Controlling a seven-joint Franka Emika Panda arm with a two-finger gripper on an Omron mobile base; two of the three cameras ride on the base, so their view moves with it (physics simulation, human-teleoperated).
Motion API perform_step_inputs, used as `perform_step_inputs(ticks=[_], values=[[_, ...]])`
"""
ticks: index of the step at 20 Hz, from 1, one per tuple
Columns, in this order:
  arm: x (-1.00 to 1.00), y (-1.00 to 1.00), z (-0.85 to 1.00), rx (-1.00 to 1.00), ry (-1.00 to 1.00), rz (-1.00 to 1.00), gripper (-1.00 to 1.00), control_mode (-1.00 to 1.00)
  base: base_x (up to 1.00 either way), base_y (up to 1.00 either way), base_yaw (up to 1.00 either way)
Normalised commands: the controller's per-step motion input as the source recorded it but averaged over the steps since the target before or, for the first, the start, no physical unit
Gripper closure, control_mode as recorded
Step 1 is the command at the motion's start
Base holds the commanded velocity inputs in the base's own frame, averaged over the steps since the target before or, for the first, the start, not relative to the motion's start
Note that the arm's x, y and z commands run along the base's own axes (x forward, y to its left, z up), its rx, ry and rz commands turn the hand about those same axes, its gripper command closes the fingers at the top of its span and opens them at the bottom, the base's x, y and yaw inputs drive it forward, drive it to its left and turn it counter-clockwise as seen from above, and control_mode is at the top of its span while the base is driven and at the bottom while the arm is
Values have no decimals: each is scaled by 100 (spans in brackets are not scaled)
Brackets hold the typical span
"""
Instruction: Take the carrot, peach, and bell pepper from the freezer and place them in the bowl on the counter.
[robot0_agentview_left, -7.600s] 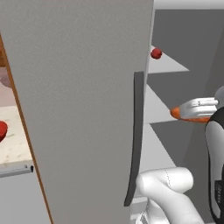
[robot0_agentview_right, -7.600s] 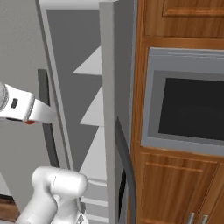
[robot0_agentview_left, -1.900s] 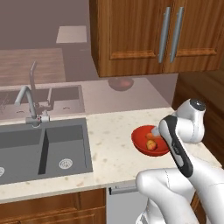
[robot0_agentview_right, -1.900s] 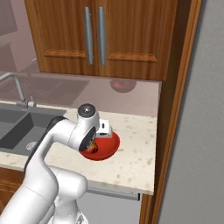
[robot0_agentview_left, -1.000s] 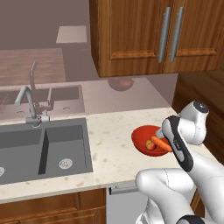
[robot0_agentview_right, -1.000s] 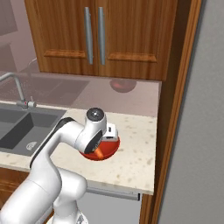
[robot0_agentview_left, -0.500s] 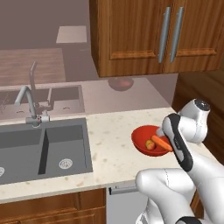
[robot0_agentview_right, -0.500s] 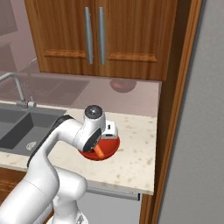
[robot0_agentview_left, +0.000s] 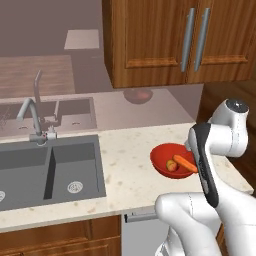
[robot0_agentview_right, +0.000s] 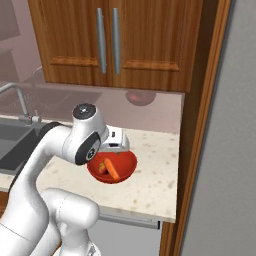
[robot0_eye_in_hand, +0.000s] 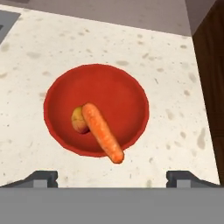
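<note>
Two fingertips spread wide at the near edge of the hand view, gripper (robot0_eye_in_hand: 112, 177) empty and poised just above the bowl (robot0_eye_in_hand: 127, 94); jaws parted, nothing between them, so judged a release just made over the dish. Directly below: carrot (robot0_eye_in_hand: 102, 131) lying slantwise inside the bowl, thin tip resting up on the near rim (long enough to bridge floor and wall), thick end touching the peach (robot0_eye_in_hand: 79, 120), which sits low in the hollow because round things settle there. Both therefore delivered; bell pepper absent from the bowl, so presumably still in the freezer and the remaining fetch. Beyond and around the bowl, beige speckled counter (robot0_eye_in_hand: 52, 48), bowl set near its right end, well apart from the dark sink (robot0_agentview_left: 30, 170) and faucet (robot0_agentview_left: 35, 107) to the left. Farther back, glossy wall carrying a dim reddish reflection, and above it brown wooden cabinets (robot0_agentview_right: 107, 37) with steel handles.
</note>
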Motion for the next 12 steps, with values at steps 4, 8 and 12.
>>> perform_step_inputs(ticks=[4,8,12], values=[[-100,-3,18,-5,2,-9,-100,-100,0,0,0],[-76,0,43,-2,0,-5,-100,-100,0,0,0],[-36,25,35,0,0,-2,-100,-100,0,0,0]])
